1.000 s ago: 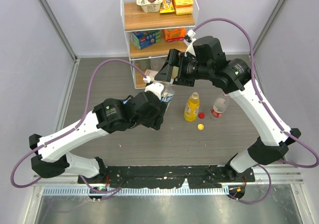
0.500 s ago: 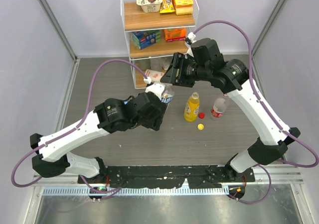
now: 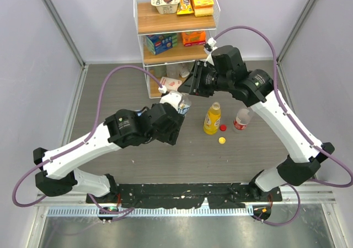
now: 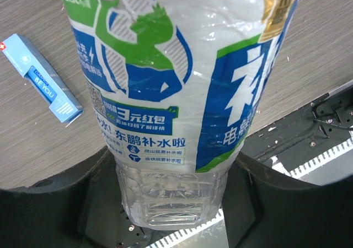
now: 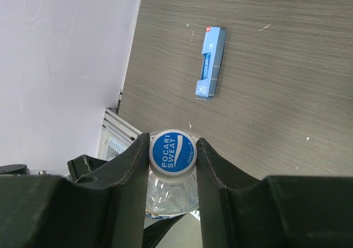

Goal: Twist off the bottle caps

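My left gripper [image 4: 171,204] is shut on the lower body of the clear water bottle with a blue label [image 4: 176,93], holding it off the table [image 3: 185,106]. The right gripper [image 5: 172,155] is shut on that bottle's blue cap [image 5: 172,149], one finger pressing on each side. In the top view the right gripper [image 3: 188,86] sits just above the left gripper [image 3: 177,114]. On the table stand the yellow-orange juice bottle [image 3: 212,119] and the clear bottle with a red label [image 3: 241,119], both without caps. A red cap [image 3: 223,128] and a yellow cap [image 3: 222,140] lie between them.
A wire shelf rack [image 3: 175,22] with snack boxes stands at the back, close behind the right gripper. A small blue box [image 5: 211,63] lies flat on the wooden table [image 3: 110,93]. Grey walls enclose the left and right sides.
The right gripper's jaws closed onto the blue cap, and its wrist shifted slightly down. The left arm kept the bottle still.
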`<state>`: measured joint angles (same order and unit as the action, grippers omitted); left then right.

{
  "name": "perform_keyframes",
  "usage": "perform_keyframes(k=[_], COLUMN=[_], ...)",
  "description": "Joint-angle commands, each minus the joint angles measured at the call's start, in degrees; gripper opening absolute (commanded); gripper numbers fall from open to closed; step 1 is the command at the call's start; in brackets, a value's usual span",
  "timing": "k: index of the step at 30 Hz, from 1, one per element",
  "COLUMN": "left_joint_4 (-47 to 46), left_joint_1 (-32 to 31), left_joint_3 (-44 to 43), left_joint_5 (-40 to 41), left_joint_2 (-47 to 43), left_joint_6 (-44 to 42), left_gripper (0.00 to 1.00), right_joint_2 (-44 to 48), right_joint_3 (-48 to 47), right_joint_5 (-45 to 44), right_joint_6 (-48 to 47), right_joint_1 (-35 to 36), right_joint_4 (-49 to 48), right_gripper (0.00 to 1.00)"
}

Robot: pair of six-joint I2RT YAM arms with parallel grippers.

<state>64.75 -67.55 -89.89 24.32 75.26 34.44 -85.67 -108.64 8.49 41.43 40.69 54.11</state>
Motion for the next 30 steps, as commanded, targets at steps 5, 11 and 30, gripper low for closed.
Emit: perform_keyframes(k=[5,11,30], left_joint_4=[-3.2,-8.4,-23.7], left_joint_1=[-1.0,-1.2,-1.2], left_joint_3=[0.5,3.9,13.6], left_joint_5=[-1.4,-5.4,-22.1], left_joint_2=[-3.2,-7.3,-15.8], left_joint_6=[-0.1,0.0,1.1], left_gripper=[0.00,0.00,0.00], right_joint_2=[7.9,14.5,19.0], right_joint_3=[6.9,16.4,28.0], right_joint_5=[6.7,17.7,44.2], right_joint_6=[-3.6,0.2,23.8], right_joint_1=[-0.3,-4.6,-10.5], right_joint_4=[-14.5,-30.7,-79.3], right_gripper=[0.01,0.01,0.01])
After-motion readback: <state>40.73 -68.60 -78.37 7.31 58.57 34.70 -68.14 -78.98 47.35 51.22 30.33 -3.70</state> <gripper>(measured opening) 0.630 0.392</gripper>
